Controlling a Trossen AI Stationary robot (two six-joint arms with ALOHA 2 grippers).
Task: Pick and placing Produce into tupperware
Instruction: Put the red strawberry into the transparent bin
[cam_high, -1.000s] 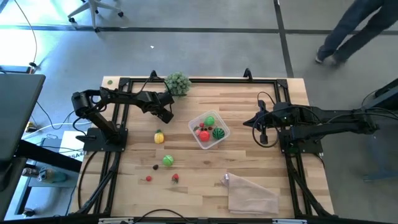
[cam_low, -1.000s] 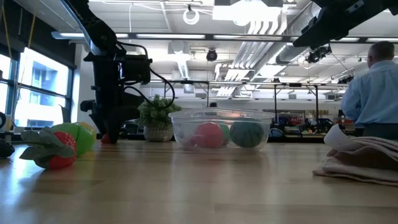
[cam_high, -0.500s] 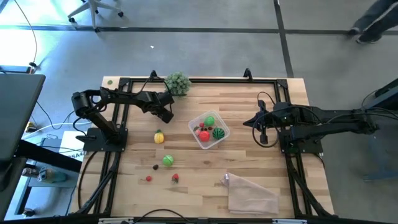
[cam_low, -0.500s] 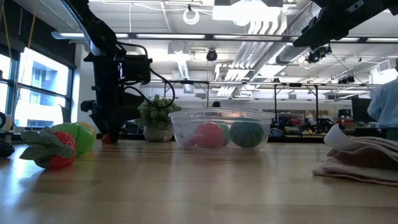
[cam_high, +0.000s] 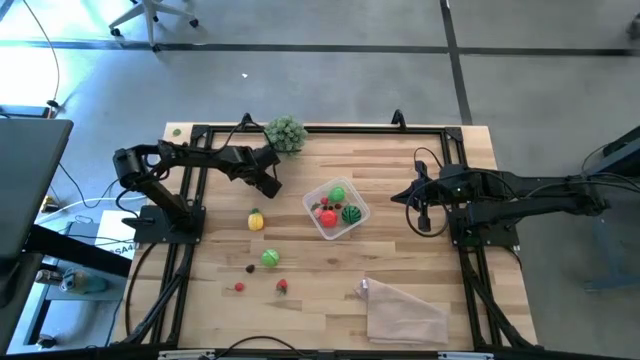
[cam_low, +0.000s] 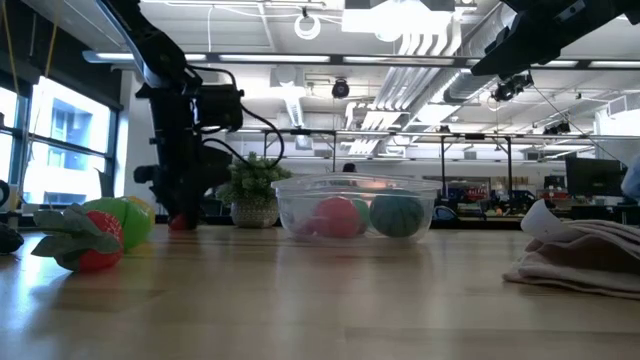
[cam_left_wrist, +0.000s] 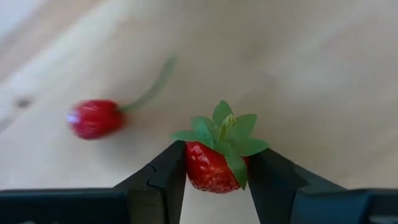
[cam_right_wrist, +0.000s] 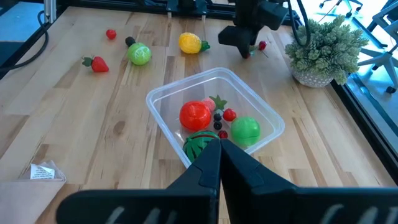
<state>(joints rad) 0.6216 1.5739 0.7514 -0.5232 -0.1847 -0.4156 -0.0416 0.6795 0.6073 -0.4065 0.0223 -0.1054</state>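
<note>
My left gripper (cam_left_wrist: 214, 171) pinches one strawberry (cam_left_wrist: 213, 167); one blurred cherry (cam_left_wrist: 93, 118) lies just beside. My right gripper (cam_right_wrist: 219, 149) stays closed, empty, near the tupperware (cam_right_wrist: 163, 102).

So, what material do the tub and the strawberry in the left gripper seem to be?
The tub looks like thin clear plastic, glossy; the fruits show through its walls. The strawberry in the left gripper seems moulded red plastic, with leaves that look like fabric or soft plastic.

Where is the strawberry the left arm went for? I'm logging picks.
The strawberry sits between the left claw fingers, near the table's far-left part, between the leafy plant and the yellow pineapple.
</note>
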